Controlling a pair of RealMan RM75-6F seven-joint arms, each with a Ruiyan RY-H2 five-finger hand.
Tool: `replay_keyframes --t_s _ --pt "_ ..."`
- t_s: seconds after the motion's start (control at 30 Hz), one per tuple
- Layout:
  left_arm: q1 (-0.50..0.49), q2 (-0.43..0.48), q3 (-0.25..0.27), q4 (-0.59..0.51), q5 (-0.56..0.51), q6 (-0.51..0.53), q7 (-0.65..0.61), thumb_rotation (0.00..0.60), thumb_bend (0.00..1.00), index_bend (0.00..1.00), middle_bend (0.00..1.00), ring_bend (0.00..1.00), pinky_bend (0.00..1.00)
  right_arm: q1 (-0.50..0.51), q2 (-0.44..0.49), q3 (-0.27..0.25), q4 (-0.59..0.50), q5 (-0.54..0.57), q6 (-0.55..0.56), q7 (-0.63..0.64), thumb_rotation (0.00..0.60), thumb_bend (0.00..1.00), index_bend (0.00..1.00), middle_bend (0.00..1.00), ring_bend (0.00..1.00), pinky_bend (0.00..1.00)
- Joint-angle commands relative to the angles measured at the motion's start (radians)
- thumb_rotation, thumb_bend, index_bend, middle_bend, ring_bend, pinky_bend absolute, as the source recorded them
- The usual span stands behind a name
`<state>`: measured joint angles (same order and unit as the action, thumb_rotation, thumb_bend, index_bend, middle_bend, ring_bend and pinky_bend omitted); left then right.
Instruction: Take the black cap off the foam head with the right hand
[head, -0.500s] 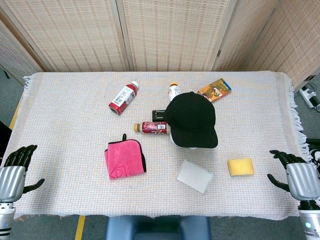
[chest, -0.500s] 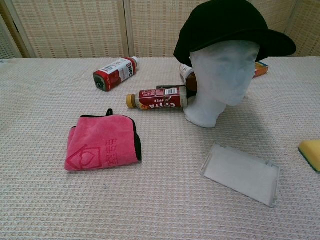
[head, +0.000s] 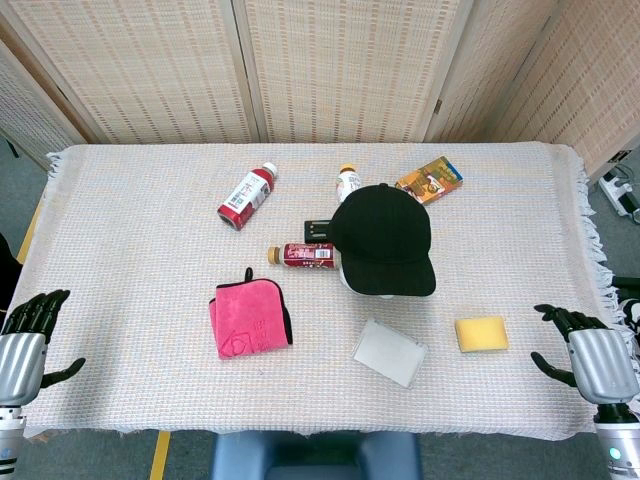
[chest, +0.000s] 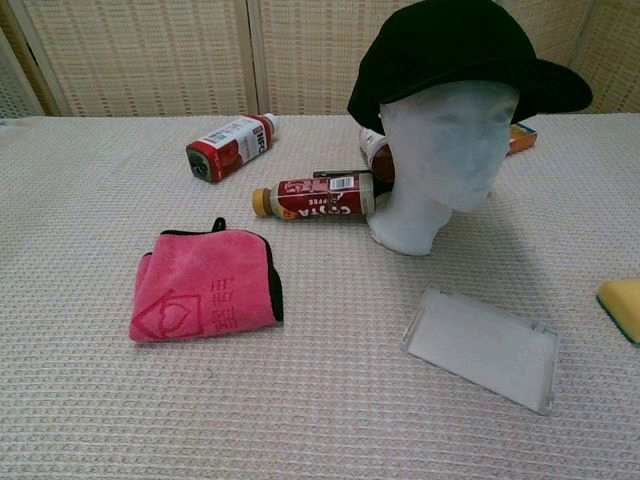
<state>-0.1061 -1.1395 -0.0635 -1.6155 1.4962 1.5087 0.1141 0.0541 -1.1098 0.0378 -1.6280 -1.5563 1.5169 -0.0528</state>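
The black cap (head: 385, 238) sits on the white foam head (chest: 440, 160) near the middle of the table; its brim points toward the front edge. In the chest view the cap (chest: 460, 55) covers the top of the head. My right hand (head: 590, 355) hovers at the table's front right corner, fingers apart and holding nothing, well clear of the cap. My left hand (head: 28, 335) is at the front left corner, also with fingers spread and empty. Neither hand shows in the chest view.
A folded pink cloth (head: 250, 320), a clear plastic lid (head: 389, 352) and a yellow sponge (head: 481, 333) lie in front of the head. Three bottles (head: 246, 196) (head: 303, 254) (head: 347, 182), a small black object (head: 318, 230) and a snack box (head: 429, 179) lie behind and beside it.
Both hands have slipped slightly lower and outward in the head view. The cap and everything on the table stay where they were.
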Motion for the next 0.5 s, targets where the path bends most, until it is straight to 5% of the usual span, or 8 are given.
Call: replay_keyframes --t_s 0.03,0.5 --pt "0.001 0.003 0.003 -0.002 0.004 0.000 -0.002 0.600 0.16 0.13 0.15 0.12 0.18 0.003 0.007 -0.002 -0.005 -0.010 -0.001 0.002 0.600 0.14 0.27 0.38 0.41 0.52" --pt "-0.004 0.025 0.005 -0.012 0.015 -0.005 -0.023 0.600 0.16 0.12 0.15 0.13 0.19 0.132 0.064 0.088 -0.118 -0.046 -0.073 -0.025 0.600 0.14 0.25 0.38 0.72 0.88"
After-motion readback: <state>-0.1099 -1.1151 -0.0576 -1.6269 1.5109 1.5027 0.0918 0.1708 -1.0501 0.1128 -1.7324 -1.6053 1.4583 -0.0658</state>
